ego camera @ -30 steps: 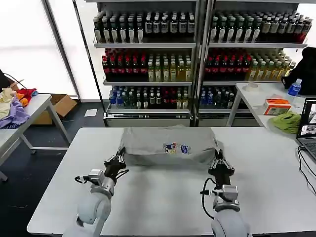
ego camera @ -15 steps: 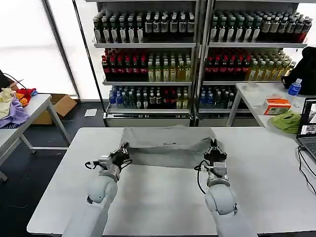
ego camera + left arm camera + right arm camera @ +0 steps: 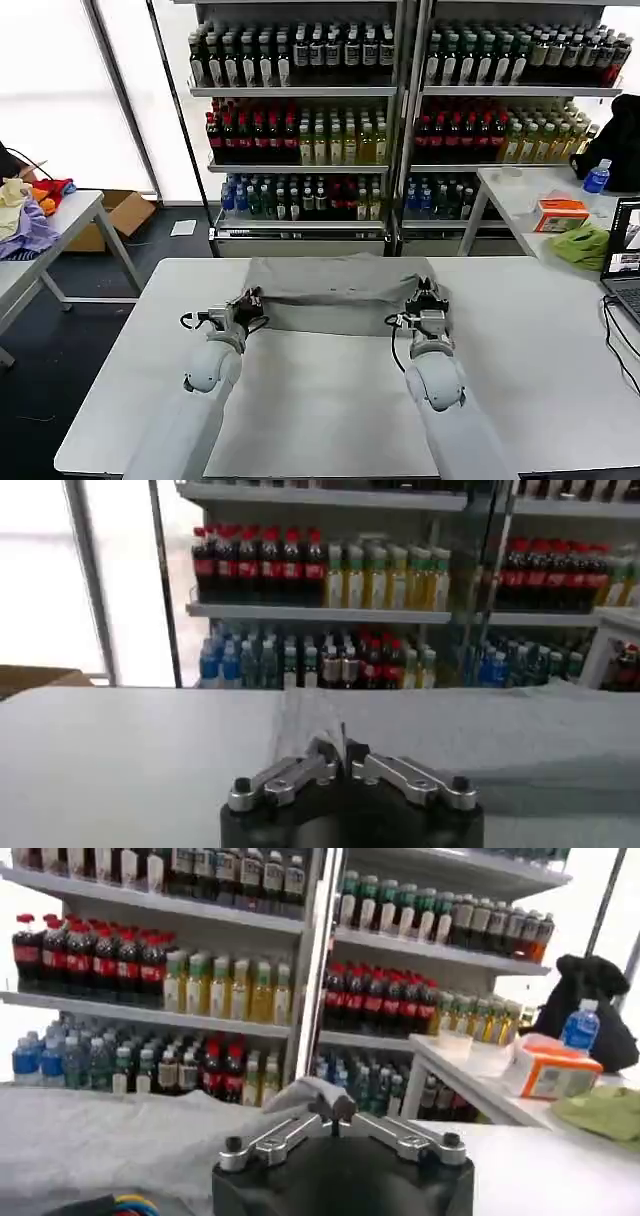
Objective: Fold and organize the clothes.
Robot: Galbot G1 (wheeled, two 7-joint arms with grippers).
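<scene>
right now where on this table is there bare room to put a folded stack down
The white table is bare in front of the grey shirt, between the two arms, and on its right part toward the laptop. The back strip is crowded: the shirt lies there, with the left hand and right hand shut on its near corners.

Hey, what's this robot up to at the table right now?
It is folding a light grey short-sleeved shirt on the white table. The left tool is shut on the shirt's left edge and the right tool on its right edge, both lying across the far half of the table. The shirt lies as a wide flat band between them, with its chest print hidden.
</scene>
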